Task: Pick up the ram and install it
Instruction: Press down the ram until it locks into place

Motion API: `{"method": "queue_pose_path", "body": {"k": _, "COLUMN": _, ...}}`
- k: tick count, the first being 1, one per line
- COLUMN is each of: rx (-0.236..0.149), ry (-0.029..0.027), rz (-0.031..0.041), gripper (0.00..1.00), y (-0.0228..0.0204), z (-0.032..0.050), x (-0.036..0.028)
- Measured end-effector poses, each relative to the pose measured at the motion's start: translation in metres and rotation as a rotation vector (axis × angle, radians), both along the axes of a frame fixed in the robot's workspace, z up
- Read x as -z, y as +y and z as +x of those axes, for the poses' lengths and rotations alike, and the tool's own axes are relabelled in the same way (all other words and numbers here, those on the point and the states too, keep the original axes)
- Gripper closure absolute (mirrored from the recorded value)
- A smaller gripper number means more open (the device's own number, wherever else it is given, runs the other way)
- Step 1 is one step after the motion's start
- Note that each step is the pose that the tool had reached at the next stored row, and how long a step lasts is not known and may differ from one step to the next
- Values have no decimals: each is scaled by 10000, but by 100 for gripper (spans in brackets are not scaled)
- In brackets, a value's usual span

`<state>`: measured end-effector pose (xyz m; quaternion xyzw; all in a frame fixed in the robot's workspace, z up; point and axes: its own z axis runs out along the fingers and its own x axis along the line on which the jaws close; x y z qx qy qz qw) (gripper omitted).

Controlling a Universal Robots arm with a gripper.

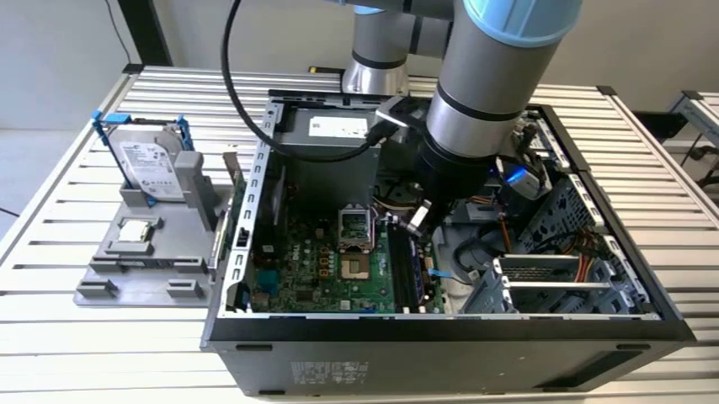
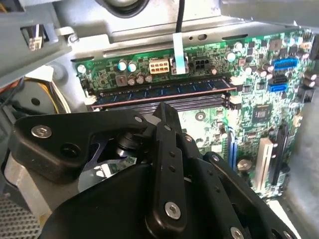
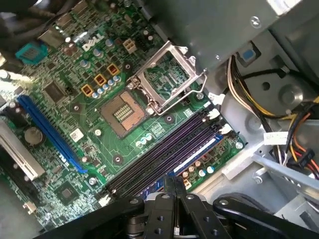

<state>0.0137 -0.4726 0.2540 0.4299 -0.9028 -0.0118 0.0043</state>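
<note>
Reaching down into the open computer case (image 1: 450,328), the arm holds its gripper (image 1: 418,220) just above the memory slots (image 1: 407,273) of the green motherboard (image 1: 326,269). In both wrist views the black fingers (image 3: 174,194) meet at a narrow tip with no gap visible between them, so the claw reads as closed, and nothing can be seen pinched between them. The ram (image 2: 164,91) sits seated in a slot in the second wrist view, a long dark stick with a row of blue-edged chips, lying flat along the board just beyond the fingertip (image 2: 167,112); whether the tip touches it cannot be told. In the first wrist view the parallel dark slots (image 3: 159,157) run diagonally past the open processor socket (image 3: 122,112) with its raised metal frame (image 3: 167,74), and a blue expansion slot (image 3: 47,132) lies further off. In the exterior view, a grey fixture (image 1: 151,244) stands on the slatted table (image 1: 67,337) to the exterior view's left of the case, holding a silver hard drive (image 1: 148,164) in a blue frame, well apart from the gripper.
</note>
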Motion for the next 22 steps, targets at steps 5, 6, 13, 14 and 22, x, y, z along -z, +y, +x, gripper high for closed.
{"method": "queue_pose_path", "body": {"k": 5, "rx": -830, "ry": 0, "rz": 1, "gripper": 100, "y": 0, "z": 0, "x": 0}}
{"method": "queue_pose_path", "body": {"k": 6, "rx": -1008, "ry": 0, "rz": 1, "gripper": 100, "y": 0, "z": 0, "x": 0}}
{"method": "queue_pose_path", "body": {"k": 13, "rx": -2192, "ry": 0, "rz": 1, "gripper": 100, "y": 0, "z": 0, "x": 0}}
{"method": "queue_pose_path", "body": {"k": 14, "rx": -2363, "ry": 0, "rz": 0, "gripper": 100, "y": 0, "z": 0, "x": 0}}
{"method": "queue_pose_path", "body": {"k": 22, "rx": -3501, "ry": 0, "rz": 1, "gripper": 100, "y": 0, "z": 0, "x": 0}}
